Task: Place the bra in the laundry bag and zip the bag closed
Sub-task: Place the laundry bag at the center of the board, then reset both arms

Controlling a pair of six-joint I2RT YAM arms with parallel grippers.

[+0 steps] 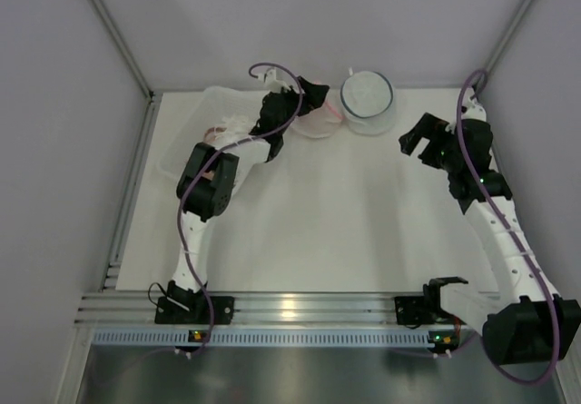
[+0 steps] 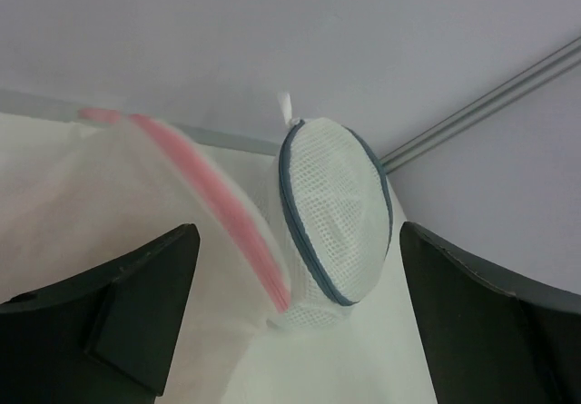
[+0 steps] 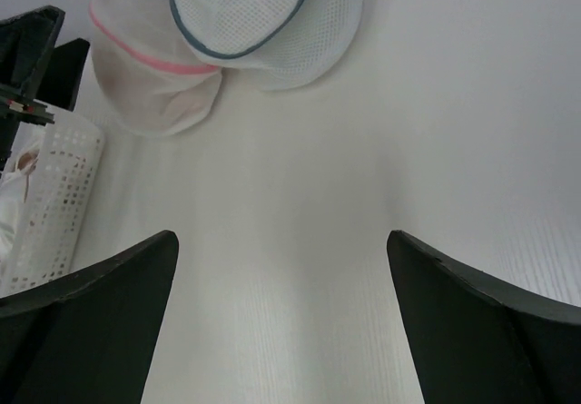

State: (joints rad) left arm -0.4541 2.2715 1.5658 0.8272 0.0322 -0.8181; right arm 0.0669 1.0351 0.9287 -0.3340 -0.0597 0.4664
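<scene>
Because the task starts with picking up the garment, the white perforated plastic basket (image 3: pixel 53 195) at the far left matters most: a pale pinkish bundle (image 1: pixel 218 135) lies in it, likely the bra, though it is too small to tell for sure. The left gripper (image 2: pixel 300 236) reaches past the basket, its jaws spread wide and holding nothing, facing the soft white mesh pouch with a pink rim (image 2: pixel 163 195), which sags limp. Just beside it, touching, sits the round white mesh laundry bag with a blue zip band (image 2: pixel 336 209), domed and standing upright. Well apart to the right, the right gripper (image 3: pixel 281 241) hovers over the bare white table (image 1: pixel 345 213), jaws open and empty, probably waiting to steady the bag
</scene>
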